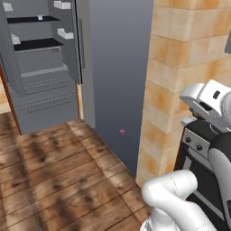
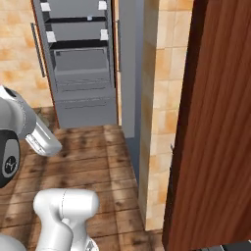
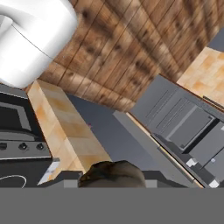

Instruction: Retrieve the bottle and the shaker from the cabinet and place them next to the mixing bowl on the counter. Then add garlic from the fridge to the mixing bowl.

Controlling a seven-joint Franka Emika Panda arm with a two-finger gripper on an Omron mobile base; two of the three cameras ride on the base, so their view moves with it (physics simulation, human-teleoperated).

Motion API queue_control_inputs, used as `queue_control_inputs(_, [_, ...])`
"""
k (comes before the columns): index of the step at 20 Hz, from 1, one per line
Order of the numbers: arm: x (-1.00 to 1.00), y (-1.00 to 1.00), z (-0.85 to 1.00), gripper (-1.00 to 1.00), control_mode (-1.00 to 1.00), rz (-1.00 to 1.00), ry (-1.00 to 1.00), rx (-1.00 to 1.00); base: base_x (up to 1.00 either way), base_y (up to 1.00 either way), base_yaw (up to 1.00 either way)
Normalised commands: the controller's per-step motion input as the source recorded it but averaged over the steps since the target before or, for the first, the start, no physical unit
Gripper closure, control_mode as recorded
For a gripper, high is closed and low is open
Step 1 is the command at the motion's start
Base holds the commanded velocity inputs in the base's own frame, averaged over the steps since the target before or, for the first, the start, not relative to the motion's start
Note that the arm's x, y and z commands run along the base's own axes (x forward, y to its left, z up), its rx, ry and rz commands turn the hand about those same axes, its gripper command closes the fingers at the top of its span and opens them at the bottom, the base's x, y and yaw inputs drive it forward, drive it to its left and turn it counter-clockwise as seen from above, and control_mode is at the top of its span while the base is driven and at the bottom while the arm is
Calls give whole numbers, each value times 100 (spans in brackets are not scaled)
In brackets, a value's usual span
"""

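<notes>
The grey fridge [image 1: 43,67] stands open at the far left of the left base view, with its black shelves, grey drawers and white door bins showing. It also appears at the top of the right base view as the fridge [image 2: 78,63]. In the hand view my gripper [image 3: 111,178] is shut on a brownish, rounded lump, the garlic [image 3: 111,171], which sits between the dark fingertips. The hand looks down at the wooden floor and the fridge [image 3: 183,127]. My white wrist [image 1: 205,101] hangs at the right, well away from the fridge. The bottle, shaker, mixing bowl, cabinet and counter are out of view.
A tan tiled wall column [image 1: 180,67] stands between the fridge's grey side [image 1: 119,67] and a black stove with knobs [image 1: 198,149]. A tall reddish-brown wooden panel [image 2: 215,122] rises at the right. Wooden floor [image 1: 54,171] lies open before the fridge.
</notes>
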Motion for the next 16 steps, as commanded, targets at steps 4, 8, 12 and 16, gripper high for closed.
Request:
queue_control_inputs(4, [0,0,0,100,100,0,0,0,-62,7,0])
queue_control_inputs(8, [0,0,0,100,100,0,0,0,-62,9,0])
queue_control_inputs(12, [0,0,0,100,100,0,0,0,-62,6,0])
queue_control_inputs(16, [0,0,0,100,100,0,0,0,-63,1,0])
